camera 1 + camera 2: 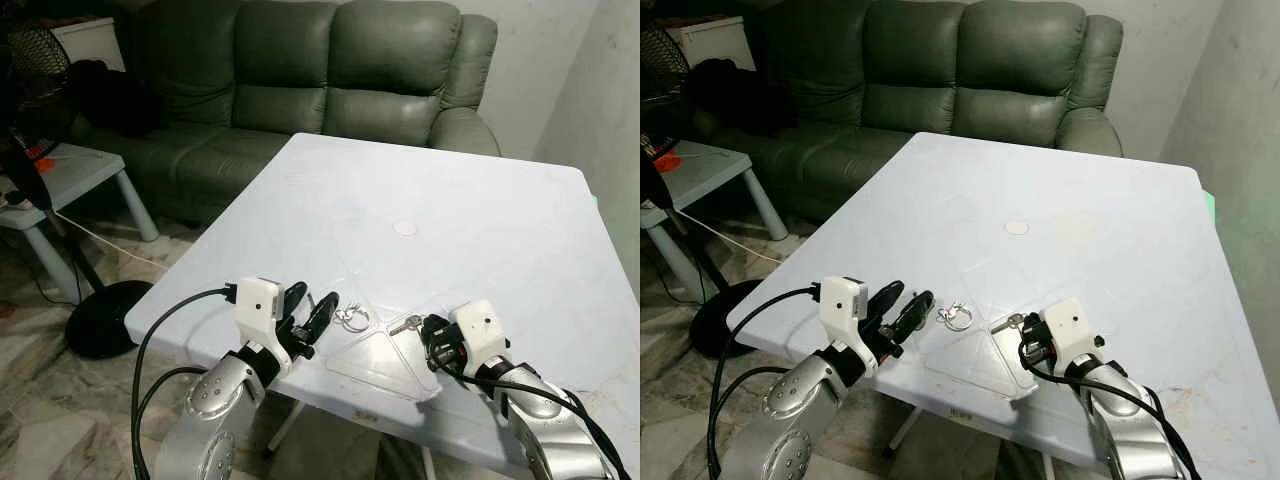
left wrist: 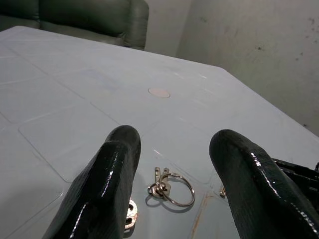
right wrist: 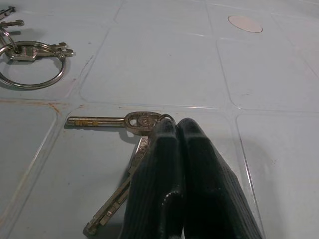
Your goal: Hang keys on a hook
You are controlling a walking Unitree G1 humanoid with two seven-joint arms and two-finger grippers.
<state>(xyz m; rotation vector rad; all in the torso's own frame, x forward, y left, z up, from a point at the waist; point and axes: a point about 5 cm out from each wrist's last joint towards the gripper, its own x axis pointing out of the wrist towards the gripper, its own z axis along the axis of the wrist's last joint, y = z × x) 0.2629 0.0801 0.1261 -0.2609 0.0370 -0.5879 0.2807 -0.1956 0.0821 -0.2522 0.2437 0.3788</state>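
Two black-fingered grippers are low in the frame over the pale blue plastic table [image 1: 480, 190]. The left gripper [image 1: 310, 304] is spreading wide toward a silver key ring with small keys [image 1: 352, 318]. The right gripper [image 3: 178, 128], pressed closed, is touching two long silver keys [image 3: 119, 149] lying flat. Farther up, a green leather sofa [image 1: 300, 70] is standing.

Two sets of silver keys lie flat near the table's front edge: a ringed bunch [image 3: 31, 62], and just beside it a two-key set [image 3: 119, 149]
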